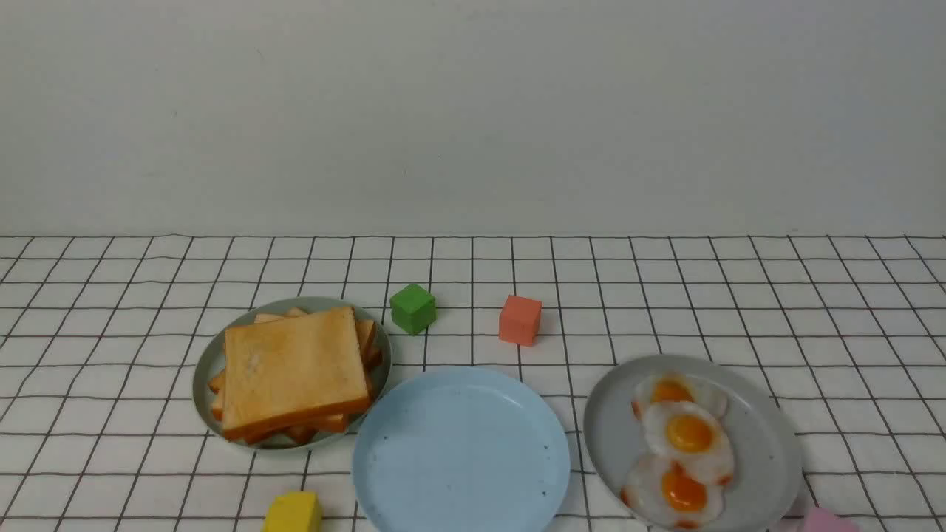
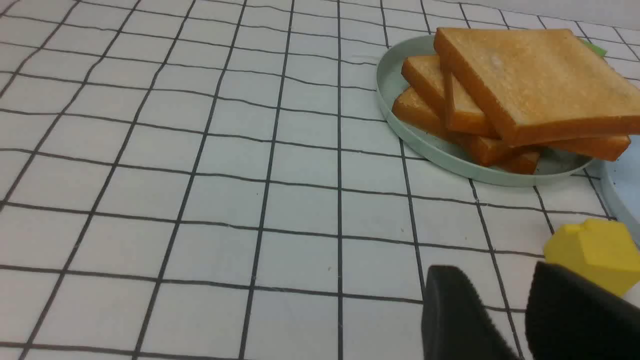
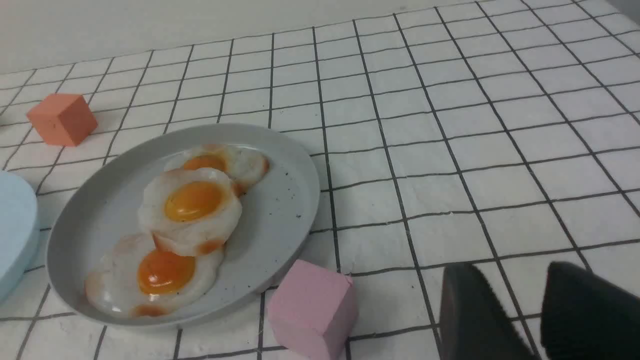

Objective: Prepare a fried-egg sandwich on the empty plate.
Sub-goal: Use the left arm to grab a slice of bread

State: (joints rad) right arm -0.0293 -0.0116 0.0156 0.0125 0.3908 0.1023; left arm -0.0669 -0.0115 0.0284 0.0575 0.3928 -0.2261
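The empty plate [image 1: 460, 451], pale sky-blue, sits at the front middle of the checked cloth with nothing on it. To its left a sage-green plate [image 1: 210, 369] carries a pile of toast [image 1: 292, 369]; the toast [image 2: 530, 80] also shows in the left wrist view. On the right a grey plate [image 1: 768, 436] holds three fried eggs [image 1: 687, 436], and the eggs [image 3: 192, 205] show in the right wrist view. My left gripper [image 2: 497, 280] hangs open over bare cloth beside a yellow cube. Open too, my right gripper [image 3: 512, 280] is over cloth near a pink cube. Neither arm appears in the front view.
A green cube [image 1: 412, 308] and an orange-red cube [image 1: 519, 319] stand behind the plates. A yellow cube [image 1: 293, 513] lies at the front left, a pink cube [image 3: 312, 307] by the grey plate's front edge. A pale wall closes off the back.
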